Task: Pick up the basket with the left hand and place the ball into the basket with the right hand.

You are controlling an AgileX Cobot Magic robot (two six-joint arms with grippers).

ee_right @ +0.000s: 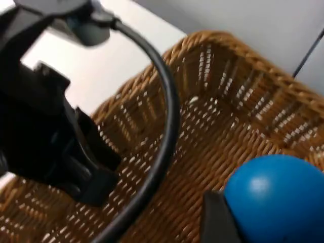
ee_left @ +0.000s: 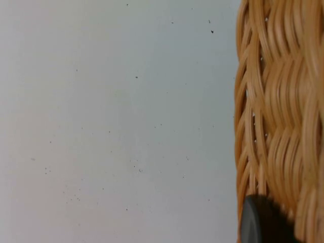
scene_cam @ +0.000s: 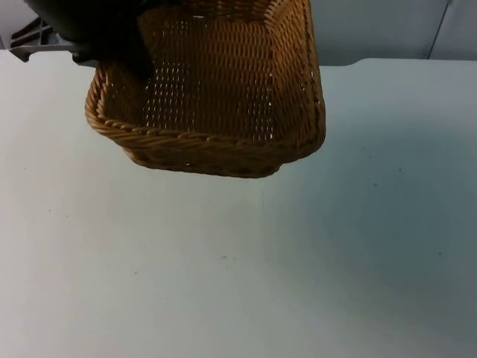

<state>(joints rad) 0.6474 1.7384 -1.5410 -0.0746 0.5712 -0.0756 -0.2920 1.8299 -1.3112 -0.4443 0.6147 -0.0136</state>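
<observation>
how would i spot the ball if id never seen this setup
Find the brown wicker basket held up over the white table by the left end effector. Above its open inside, the right end effector holds the ball: smooth, plain blue, round.

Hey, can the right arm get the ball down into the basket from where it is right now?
Probably yes. The right gripper holds the blue ball just above the basket, whose open top faces it. The left gripper grips the left rim, off to the side.

The basket point(scene_cam: 223, 97) mouth is left open upward, though its left rim is blocked by the left gripper point(scene_cam: 119, 56).
</observation>
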